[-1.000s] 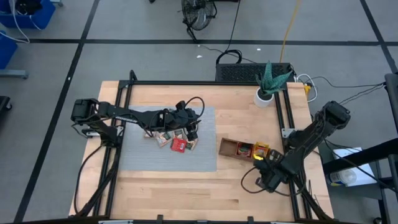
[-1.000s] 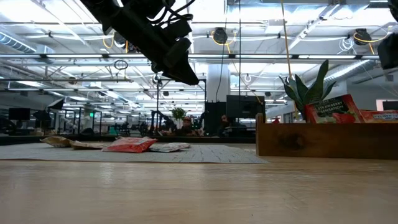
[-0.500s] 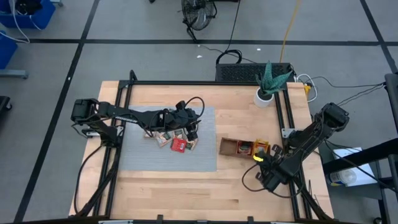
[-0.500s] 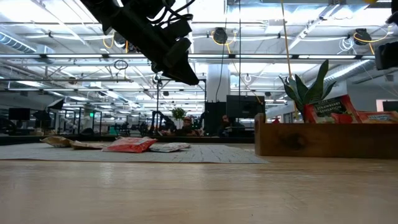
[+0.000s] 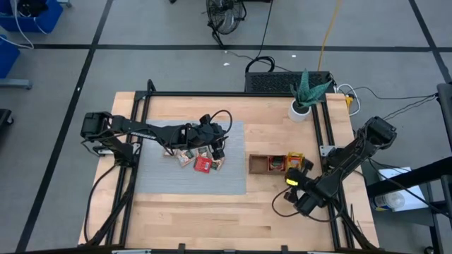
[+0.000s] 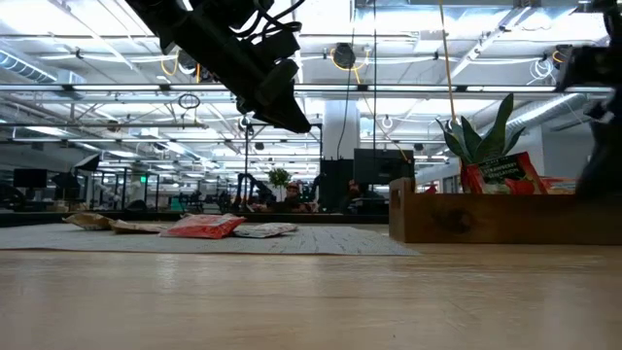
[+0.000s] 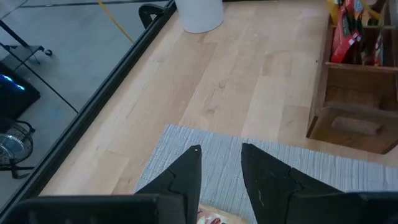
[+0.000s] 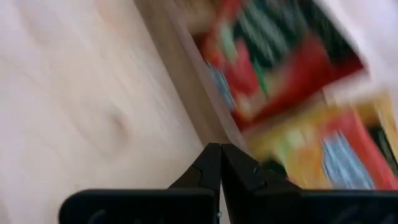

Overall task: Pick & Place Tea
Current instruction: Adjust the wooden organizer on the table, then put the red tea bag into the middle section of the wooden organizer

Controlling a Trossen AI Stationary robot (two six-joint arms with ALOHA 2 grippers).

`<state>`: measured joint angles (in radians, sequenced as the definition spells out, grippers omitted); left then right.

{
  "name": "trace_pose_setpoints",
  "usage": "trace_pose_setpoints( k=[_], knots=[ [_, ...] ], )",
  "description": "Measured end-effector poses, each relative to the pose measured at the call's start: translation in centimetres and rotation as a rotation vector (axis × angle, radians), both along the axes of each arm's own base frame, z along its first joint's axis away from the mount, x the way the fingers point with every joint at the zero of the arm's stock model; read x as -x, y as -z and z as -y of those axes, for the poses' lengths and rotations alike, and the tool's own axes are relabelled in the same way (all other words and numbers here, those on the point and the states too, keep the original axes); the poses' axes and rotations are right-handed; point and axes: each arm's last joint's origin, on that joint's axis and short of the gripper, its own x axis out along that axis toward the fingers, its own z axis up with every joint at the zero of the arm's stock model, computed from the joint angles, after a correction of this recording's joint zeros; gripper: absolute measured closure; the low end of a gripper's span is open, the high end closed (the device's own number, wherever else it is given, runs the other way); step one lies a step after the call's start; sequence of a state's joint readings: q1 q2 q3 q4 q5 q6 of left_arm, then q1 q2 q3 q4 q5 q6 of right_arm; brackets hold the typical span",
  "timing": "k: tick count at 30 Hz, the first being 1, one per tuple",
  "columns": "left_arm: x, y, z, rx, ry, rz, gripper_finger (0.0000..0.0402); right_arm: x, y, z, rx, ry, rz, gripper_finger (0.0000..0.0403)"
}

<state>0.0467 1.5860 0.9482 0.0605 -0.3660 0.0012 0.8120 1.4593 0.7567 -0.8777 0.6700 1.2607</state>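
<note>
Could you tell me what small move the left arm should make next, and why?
Probably lower the left gripper onto the tea sachets on the grey mat. Its fingers stand apart, empty, above the pile, while the right gripper, shut, is beside the wooden tray.

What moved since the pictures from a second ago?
The right gripper, jaws shut and holding nothing, swung a little toward the left arm's side and the table's back edge. The wooden tray slid slightly toward the grey mat; in the low view its end sits nearer the mat and the sachets inside shifted. The left gripper stayed above the tea pile, which did not move.
</note>
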Motion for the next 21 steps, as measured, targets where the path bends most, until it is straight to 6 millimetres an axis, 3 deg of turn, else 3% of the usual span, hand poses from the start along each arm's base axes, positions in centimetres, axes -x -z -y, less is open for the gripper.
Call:
trace_pose_setpoints(
  k=[5,9,13,17,21],
  knots=[
    [1.0,1.3,0.4,0.041,0.014,-0.159,0.0284,-1.1,-0.9,-0.6,0.094,-0.148,0.157,0.0403],
    [2.3,2.5,1.0,0.102,-0.021,-0.327,0.0277,-1.7,-1.7,-0.3,0.266,-0.220,0.222,0.0403],
    [3.4,3.2,1.7,0.222,-0.084,-0.412,0.0236,-2.1,-2.2,0.4,0.474,-0.236,0.252,0.0403],
    [3.9,3.5,3.8,0.335,-0.021,-0.468,0.0181,-2.8,-2.4,1.3,0.611,-0.224,0.228,0.0403],
    [4.6,3.7,6.3,0.183,0.111,-0.558,0.0144,-3.4,-2.3,2.4,0.645,-0.193,0.184,0.0403]
  ],
)
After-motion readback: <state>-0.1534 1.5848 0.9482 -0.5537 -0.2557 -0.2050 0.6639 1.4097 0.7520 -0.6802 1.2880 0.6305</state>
